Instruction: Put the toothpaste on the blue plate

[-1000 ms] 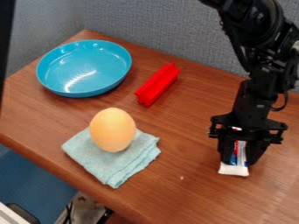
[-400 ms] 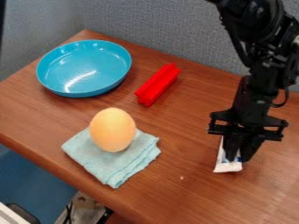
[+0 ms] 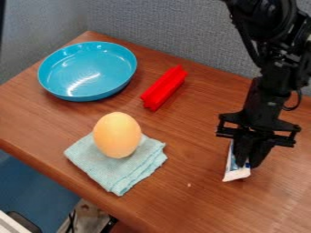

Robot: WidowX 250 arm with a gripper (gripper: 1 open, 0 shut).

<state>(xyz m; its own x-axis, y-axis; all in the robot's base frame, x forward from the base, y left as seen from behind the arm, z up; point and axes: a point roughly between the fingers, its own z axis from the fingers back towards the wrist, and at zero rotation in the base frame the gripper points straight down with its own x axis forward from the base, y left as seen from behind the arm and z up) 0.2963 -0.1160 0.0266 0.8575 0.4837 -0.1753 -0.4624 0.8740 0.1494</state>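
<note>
The toothpaste [image 3: 238, 170], a small white tube with red and blue print, lies on the wooden table at the right, its lower end showing under the fingers. My black gripper [image 3: 249, 153] points down onto it, with the fingers drawn close together and pinching the tube. The blue plate [image 3: 85, 73] sits at the far left of the table with nothing in it, well away from the gripper.
A red rectangular block [image 3: 163, 87] lies between the plate and the gripper. An orange egg [image 3: 116, 135] rests on a light-blue folded cloth [image 3: 118, 165] near the table's front edge. The table's edge runs just below the cloth.
The fingers, spread either side of the tube a second ago, have drawn in onto it. The arm has stayed in place.
</note>
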